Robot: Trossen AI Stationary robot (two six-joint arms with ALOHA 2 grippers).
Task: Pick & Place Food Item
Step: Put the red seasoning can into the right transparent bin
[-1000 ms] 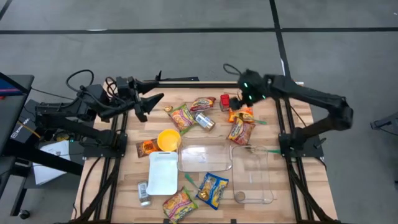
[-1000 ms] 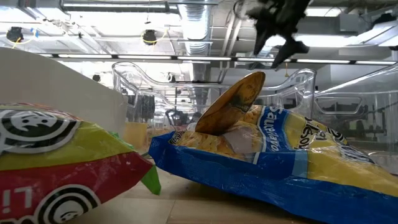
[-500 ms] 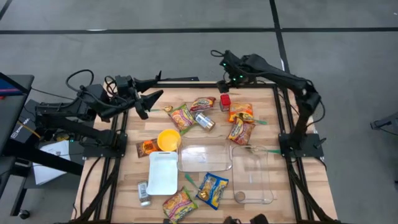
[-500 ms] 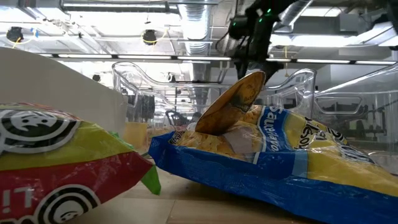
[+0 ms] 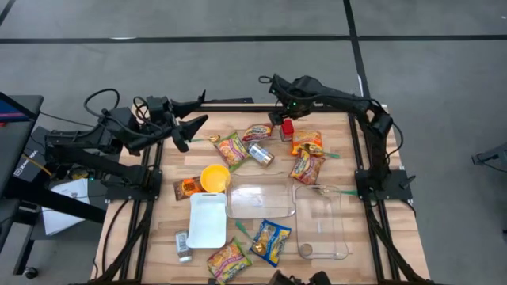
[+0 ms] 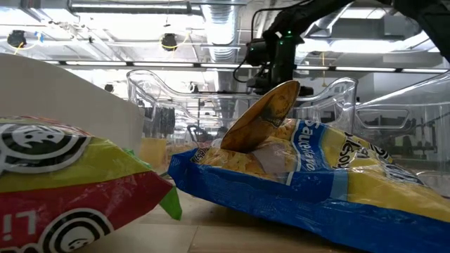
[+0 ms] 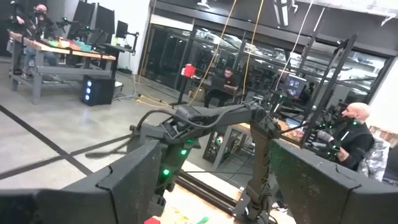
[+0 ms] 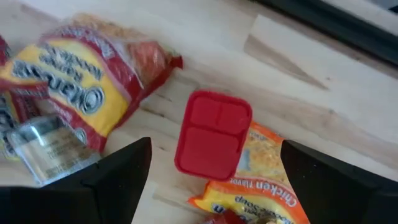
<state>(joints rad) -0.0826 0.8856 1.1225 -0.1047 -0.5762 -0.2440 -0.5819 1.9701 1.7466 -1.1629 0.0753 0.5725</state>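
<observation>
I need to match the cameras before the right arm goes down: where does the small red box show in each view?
High view: red box at the table's far edge, under the right gripper.
Low view: not visible.
Left wrist view: not identifiable.
Right wrist view: centre, between the open fingers.
Shared landmark: the orange soup packet touching it.

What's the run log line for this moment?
right pincer: open, above red container | left pincer: open, waiting at table's left edge | nothing held

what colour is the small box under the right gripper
Red; the small box shows best in the right wrist view.
</observation>
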